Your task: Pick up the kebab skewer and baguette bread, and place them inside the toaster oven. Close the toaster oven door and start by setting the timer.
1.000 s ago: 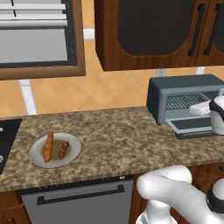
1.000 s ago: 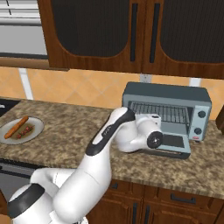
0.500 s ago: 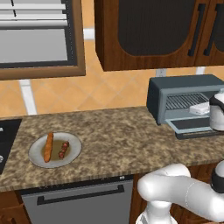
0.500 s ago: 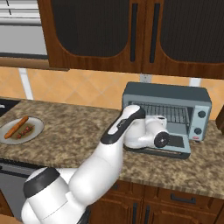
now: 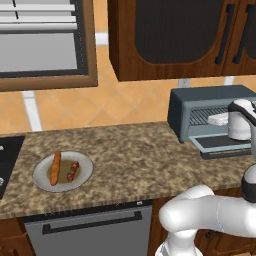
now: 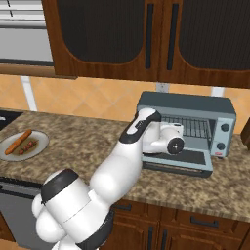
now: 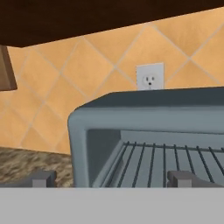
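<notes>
The toaster oven (image 5: pixel 186 111) (image 6: pixel 222 108) (image 7: pixel 131 113) stands at the counter's right end, its door (image 5: pixel 220 145) (image 6: pixel 195 159) dropped open and flat and the wire rack (image 7: pixel 166 162) bare. My gripper (image 5: pixel 218 119) (image 6: pixel 174 128) (image 7: pixel 113 179) hovers above the open door, pointing into the oven mouth. It is open, with nothing between the fingertips (image 7: pixel 43 178). Far to the left, a grey plate (image 5: pixel 85 162) (image 6: pixel 41 139) holds the baguette bread (image 5: pixel 55 168) (image 6: pixel 18 141) and, beside it, the kebab skewer (image 5: pixel 73 171) (image 6: pixel 31 145).
Dark wood wall cabinets (image 6: pixel 146 39) hang above the oven. A wall outlet (image 7: pixel 150 77) sits on the tiled wall behind it. A framed window (image 5: pixel 45 45) is at the upper left, a cooktop edge (image 5: pixel 5 160) left of the plate, and a dishwasher front (image 5: pixel 90 230) under the counter.
The hand has risen from the open door and moved closer to the oven mouth; the elbow swung up. Gripper stays open. Plate, bread and skewer are unmoved.
</notes>
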### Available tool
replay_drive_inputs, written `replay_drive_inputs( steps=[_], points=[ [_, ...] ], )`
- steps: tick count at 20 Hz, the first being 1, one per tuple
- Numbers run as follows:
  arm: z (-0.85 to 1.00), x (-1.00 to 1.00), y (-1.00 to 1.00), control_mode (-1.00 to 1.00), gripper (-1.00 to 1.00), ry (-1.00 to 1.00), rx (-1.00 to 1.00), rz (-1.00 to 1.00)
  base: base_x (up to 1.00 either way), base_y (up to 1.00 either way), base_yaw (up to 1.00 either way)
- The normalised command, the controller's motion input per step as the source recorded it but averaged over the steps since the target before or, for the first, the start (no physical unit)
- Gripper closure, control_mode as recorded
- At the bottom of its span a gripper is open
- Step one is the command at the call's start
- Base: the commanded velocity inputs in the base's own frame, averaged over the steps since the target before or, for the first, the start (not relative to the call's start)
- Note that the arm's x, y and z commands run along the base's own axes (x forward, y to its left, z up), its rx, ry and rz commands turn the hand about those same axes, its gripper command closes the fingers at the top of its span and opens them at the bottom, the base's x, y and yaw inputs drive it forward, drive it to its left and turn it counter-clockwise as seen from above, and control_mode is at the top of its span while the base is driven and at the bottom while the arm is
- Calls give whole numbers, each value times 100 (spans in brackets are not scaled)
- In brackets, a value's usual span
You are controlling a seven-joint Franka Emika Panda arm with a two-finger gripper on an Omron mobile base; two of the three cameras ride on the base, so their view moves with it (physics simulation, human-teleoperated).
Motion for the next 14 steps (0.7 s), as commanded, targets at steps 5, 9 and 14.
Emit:
replay_drive_inputs(
  steps=[5, 9, 14],
  points=[
    [-20, 13, 0, -100, -100, 0, 0, -2, 0, 0, 0],
    [-24, 5, 0, -100, -100, 0, 0, -2, 0, 0, 0],
    [-9, 22, 0, -100, -100, 0, 0, -4, 0, 0, 0]
  ],
)
